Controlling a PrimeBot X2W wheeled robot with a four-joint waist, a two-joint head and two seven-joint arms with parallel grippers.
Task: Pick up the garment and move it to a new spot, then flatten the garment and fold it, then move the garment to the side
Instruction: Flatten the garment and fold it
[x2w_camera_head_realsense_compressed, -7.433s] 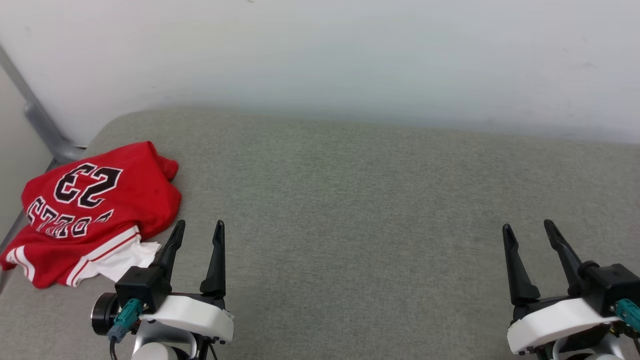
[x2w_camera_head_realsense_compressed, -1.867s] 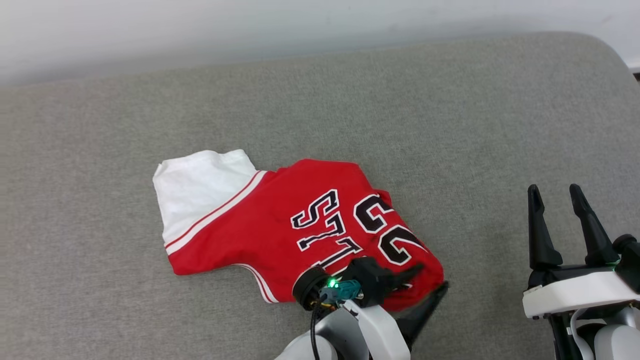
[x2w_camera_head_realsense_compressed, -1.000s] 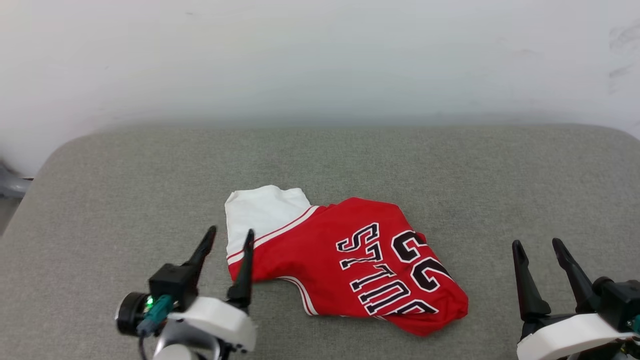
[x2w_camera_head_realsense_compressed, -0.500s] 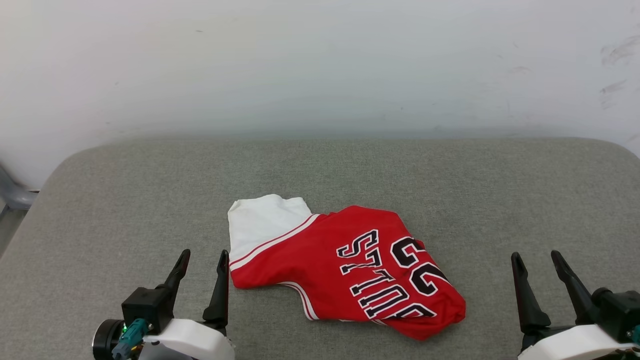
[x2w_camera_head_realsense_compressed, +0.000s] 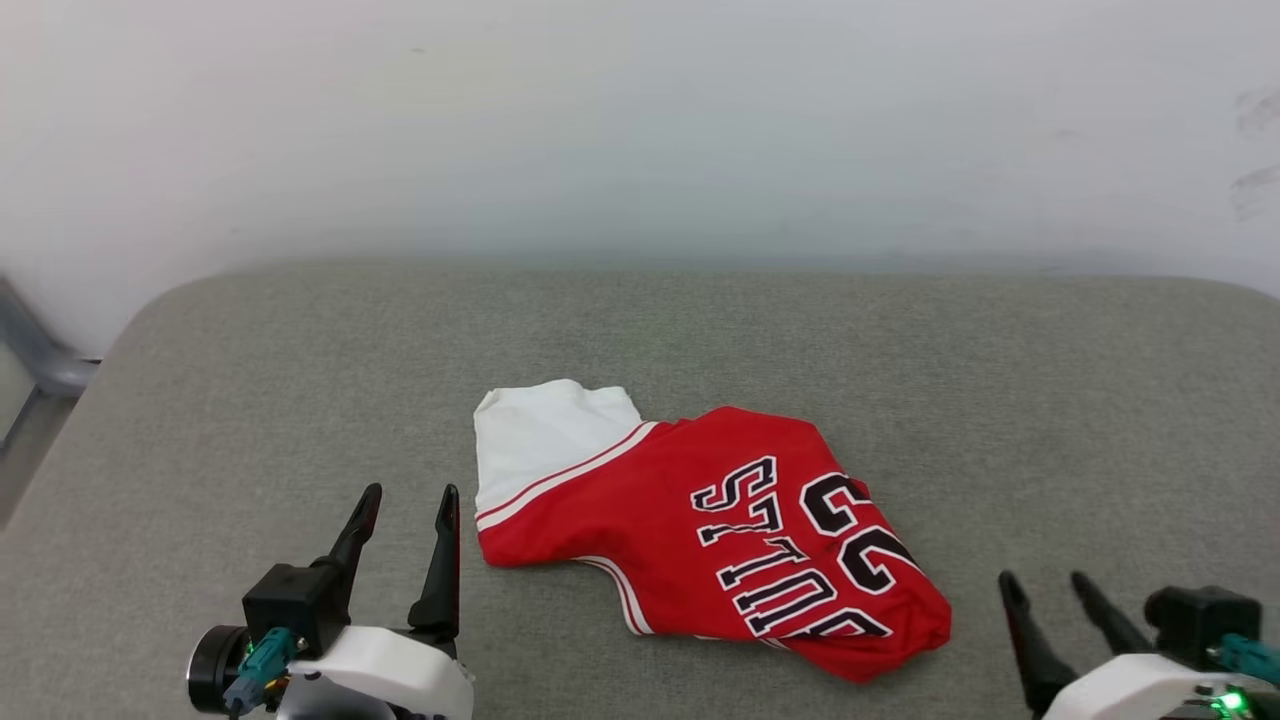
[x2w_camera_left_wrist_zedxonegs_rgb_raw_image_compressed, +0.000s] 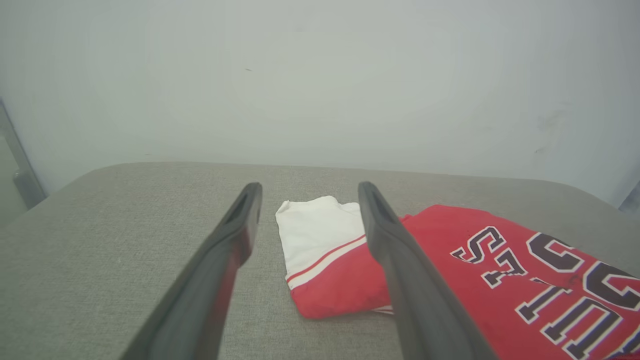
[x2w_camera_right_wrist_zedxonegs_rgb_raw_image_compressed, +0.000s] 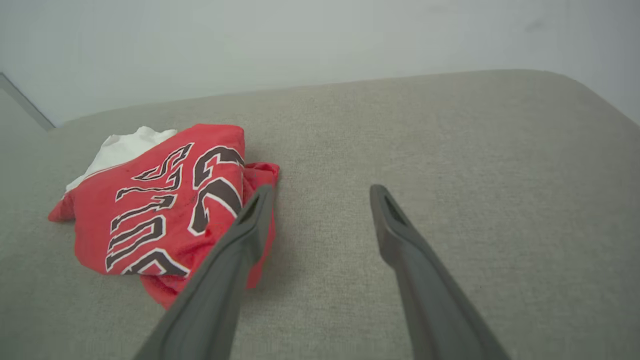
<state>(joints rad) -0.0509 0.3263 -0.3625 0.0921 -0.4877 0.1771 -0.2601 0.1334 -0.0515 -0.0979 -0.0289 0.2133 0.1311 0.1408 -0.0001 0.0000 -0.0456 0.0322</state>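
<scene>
Head view, centre to lower right of frame: the garment (x2w_camera_head_realsense_compressed: 700, 540), red, with a white sleeve (x2w_camera_head_realsense_compressed: 545, 435) toward upper left and black, white-outlined lettering toward lower right, lying bunched and partly folded over on the grey fabric-covered counter (x2w_camera_head_realsense_compressed: 250, 400). Lower left: left gripper (x2w_camera_head_realsense_compressed: 411, 492), fingers spread wide and empty, tips just beside the red hem below the sleeve, not touching. Lower right: right gripper (x2w_camera_head_realsense_compressed: 1043, 580), fingers likewise spread and empty, near the garment's lower-right edge yet apart from it. Far edge of counter running across mid-frame against a pale wall (x2w_camera_head_realsense_compressed: 640, 130), with rounded corners at upper left and far right; grey metal bar (x2w_camera_head_realsense_compressed: 40, 360) beyond the left corner. Bare counter open on every side of the garment, widest toward left and right of frame, narrower toward the bottom edge.
</scene>
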